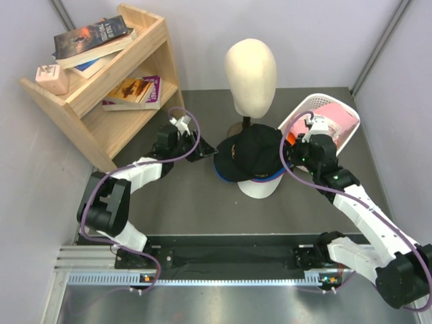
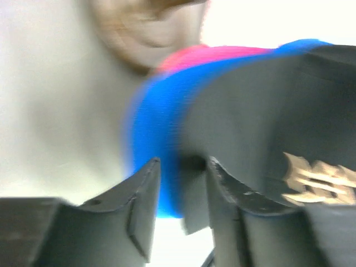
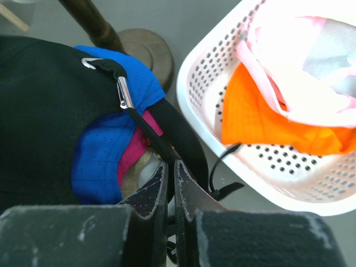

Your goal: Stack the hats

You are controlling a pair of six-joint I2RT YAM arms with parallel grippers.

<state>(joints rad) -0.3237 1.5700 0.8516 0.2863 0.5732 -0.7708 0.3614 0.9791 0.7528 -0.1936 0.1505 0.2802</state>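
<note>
Several caps are stacked in the middle of the table: a black cap (image 1: 255, 152) on top, a blue cap (image 3: 103, 156), a magenta cap (image 3: 133, 151) and a tan cap (image 3: 132, 177) under it, and a white cap (image 1: 260, 187) at the bottom. My left gripper (image 1: 202, 151) is at the black cap's brim with its jaws apart, and the brim edge (image 2: 192, 194) lies between them. My right gripper (image 3: 171, 164) is shut on the black cap's back strap (image 3: 161, 142). An orange hat (image 3: 261, 117) and a light pink cap (image 3: 289, 67) lie in the basket.
The white slatted basket (image 1: 307, 102) stands at the back right, close to my right wrist. The cream mannequin head (image 1: 250, 67) stands on its stand just behind the stack. A wooden shelf (image 1: 108, 88) with books is at the back left.
</note>
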